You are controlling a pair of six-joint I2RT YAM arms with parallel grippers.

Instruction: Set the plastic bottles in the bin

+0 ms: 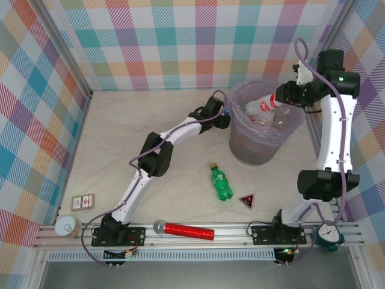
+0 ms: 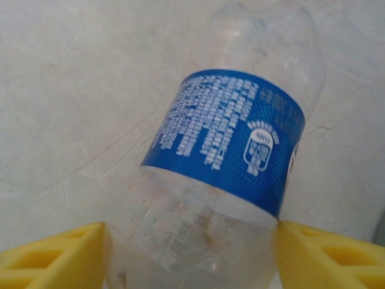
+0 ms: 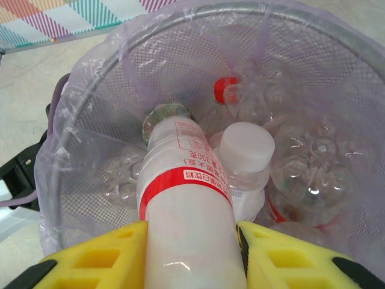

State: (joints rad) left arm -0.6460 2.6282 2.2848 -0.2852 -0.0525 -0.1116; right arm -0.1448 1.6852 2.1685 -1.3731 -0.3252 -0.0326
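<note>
Bottle [image 3: 187, 198] clamped in right tool [image 3: 192, 250] above bin [image 3: 78, 114].

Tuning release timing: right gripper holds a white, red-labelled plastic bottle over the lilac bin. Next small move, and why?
Probably open the right gripper and let the white plastic bottle with the red label drop. It is already over the mouth of the round translucent lilac bin, above the clear bottles lying inside, so no more positioning looks needed.

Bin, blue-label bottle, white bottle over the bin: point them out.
bin [image 1: 258, 155]: top view, near outer wall.
blue-label bottle [image 2: 228, 132]: left wrist view, on the label.
white bottle [image 3: 189, 235]: right wrist view, body below the red band.
</note>
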